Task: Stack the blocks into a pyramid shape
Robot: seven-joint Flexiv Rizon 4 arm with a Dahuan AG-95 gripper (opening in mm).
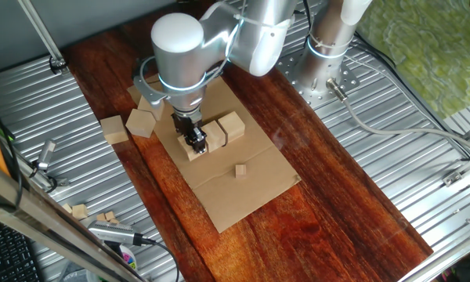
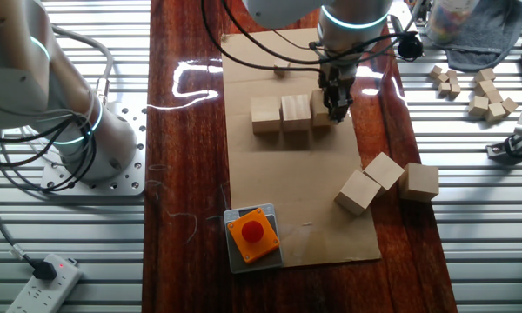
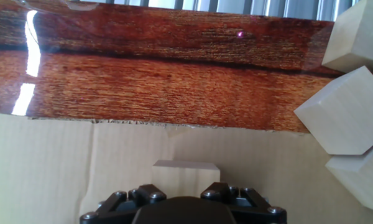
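A glossy reddish-brown wooden worktop (image 1: pixel 329 188) is set between ribbed silver metal panels (image 1: pixel 39 110) on both sides. A flat sheet of brown cardboard (image 2: pixel 304 200) is laid on the wood. Bright glare from overhead light (image 2: pixel 191 74) is reflected in the polished surface. A white power strip with a red switch (image 2: pixel 43 280) is placed on the ribbed metal at one corner. A crumpled grey cloth (image 2: pixel 483 35) is seen at the far edge, and a green patterned fabric (image 1: pixel 423 47) beyond the metal panels.
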